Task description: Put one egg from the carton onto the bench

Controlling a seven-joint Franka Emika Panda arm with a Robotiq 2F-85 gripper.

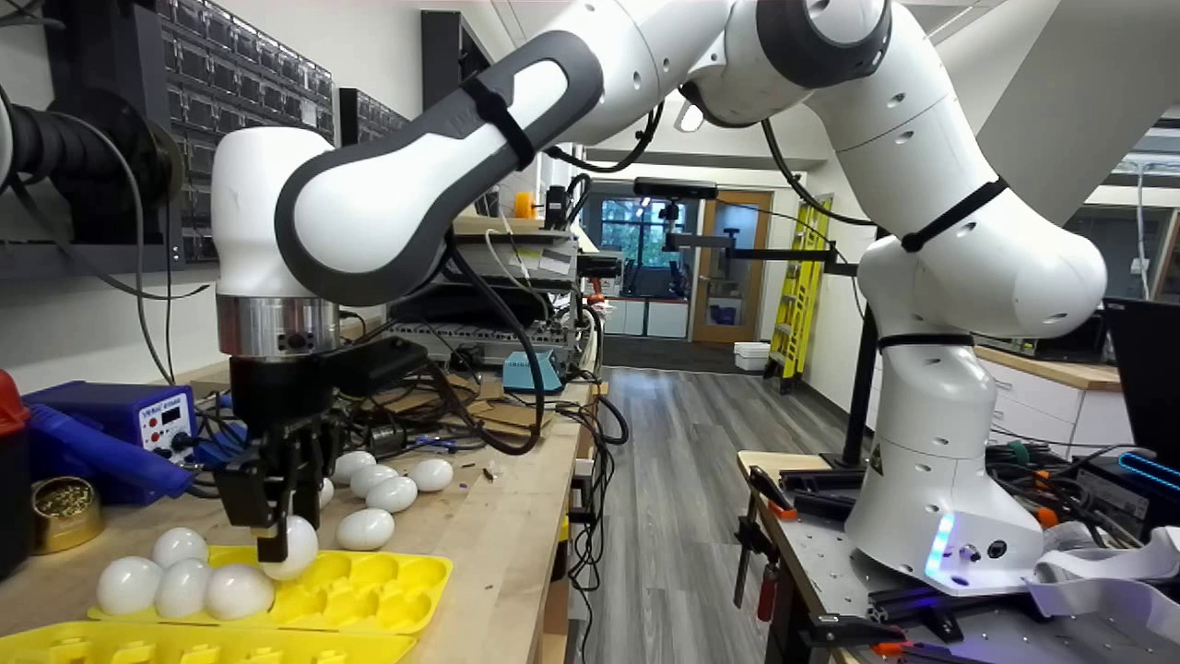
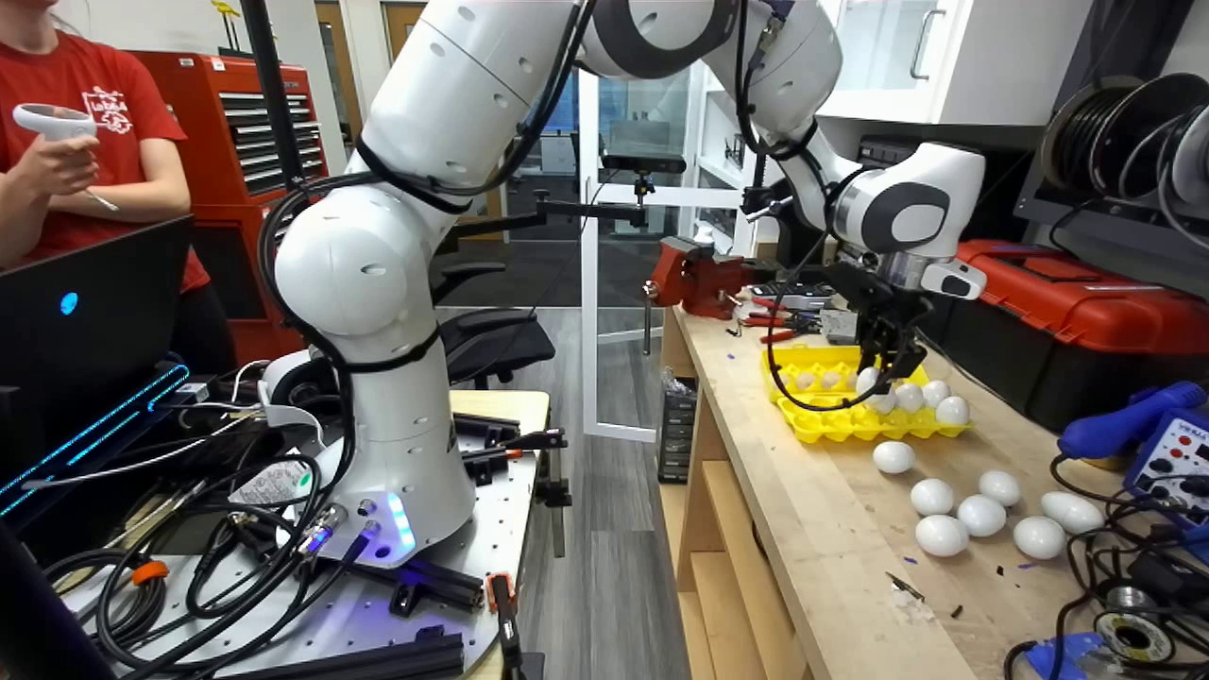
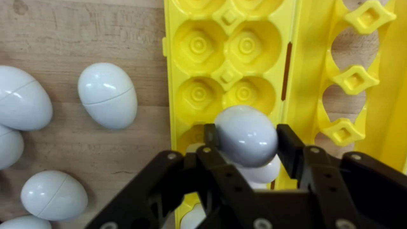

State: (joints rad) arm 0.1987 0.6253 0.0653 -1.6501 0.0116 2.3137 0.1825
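White, glossy eggs [image 1: 184,590], four of them, sit in cups at the left end of the bright yellow plastic carton [image 1: 355,590], which lies unfolded on the long light-wood bench [image 1: 493,544] before me. Next along, the black two-fingered gripper [image 3: 247,136] reaches down over the carton, its fingers drawn in only as far as one smooth white egg [image 1: 300,551] lets them, one against either side. I'd call that a proper hold, though I can't tell how hard it squeezes. The held egg hangs above the carton and, to my eye, clear of the cups, so I count the picking as done; it isn't down on the wood yet.

Farther right run several vacant cups, and behind those, loose white eggs [image 2: 981,516] rest on the bench, seven by my count in an exterior view. With so many lying there, I'd judge success by the held egg alone. Rightmost, pale wood stretches to the bench's front edge, likely a fair landing spot. What's left, as I reckon it: shift sideways off the carton, come down without knocking a neighbour, let go gently and back away.
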